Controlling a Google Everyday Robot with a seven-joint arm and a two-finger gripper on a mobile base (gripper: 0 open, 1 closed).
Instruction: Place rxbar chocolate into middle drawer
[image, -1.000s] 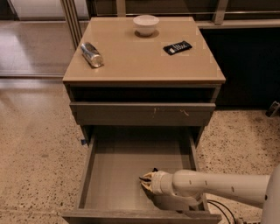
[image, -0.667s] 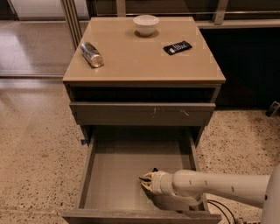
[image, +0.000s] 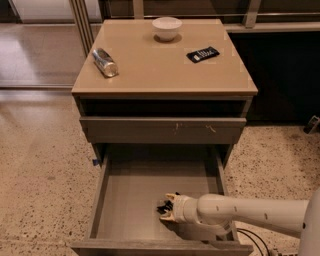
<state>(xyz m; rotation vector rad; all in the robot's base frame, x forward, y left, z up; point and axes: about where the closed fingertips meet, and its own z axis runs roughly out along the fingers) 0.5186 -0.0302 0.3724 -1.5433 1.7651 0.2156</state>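
The middle drawer (image: 131, 197) is pulled out wide below the cabinet, with its flat grey-brown bottom showing. My gripper (image: 167, 206) reaches in from the right and sits low over the drawer's front right part. It is letting go of the rxbar chocolate (image: 163, 206), a small crinkled black wrapper between the pale fingertips just above the drawer bottom. Part of the wrapper is hidden by the fingers.
On the cabinet top (image: 150, 70) lie a white bowl (image: 167, 27), a silver can on its side (image: 105, 62) and a flat black wrapper with white print (image: 203, 54). The shut drawer front above (image: 162, 130) has pale scratch marks. Speckled floor surrounds the cabinet.
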